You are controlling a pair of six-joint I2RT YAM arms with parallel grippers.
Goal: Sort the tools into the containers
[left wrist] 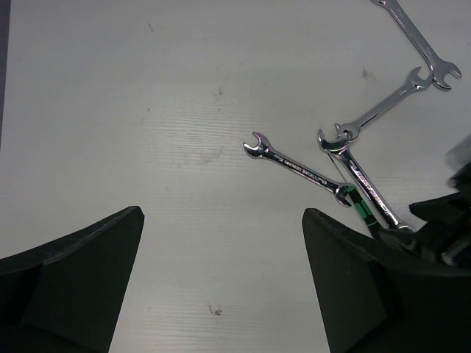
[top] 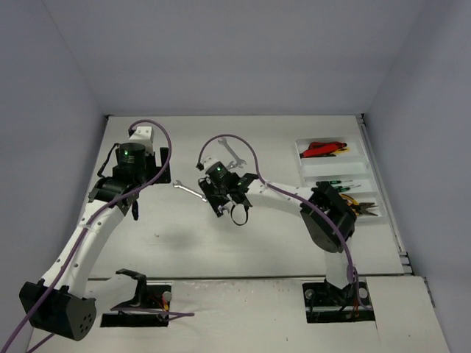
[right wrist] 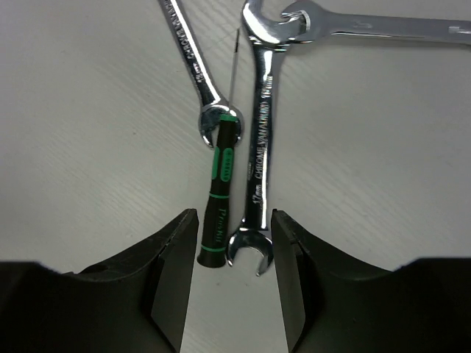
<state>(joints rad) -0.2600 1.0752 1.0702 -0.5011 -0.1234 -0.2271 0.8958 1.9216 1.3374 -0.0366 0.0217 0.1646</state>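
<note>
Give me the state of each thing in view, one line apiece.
wrenches: four, lying loose, outside the tray.
screwdriver: lying flat, handle top against a wrench end.
tray: partly filled; red cutters in the far compartment.
left gripper: open, holding nothing.
right gripper: part open, above the screwdriver handle and one wrench end.

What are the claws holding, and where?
Nothing yet. The right claw hovers above the handle of the black-and-green screwdriver and the end of a silver wrench; the left claw is open, empty.

White table (top: 221, 243); on it wrenches (right wrist: 259, 147), screwdriver (right wrist: 221, 191), tray (top: 359, 163)
</note>
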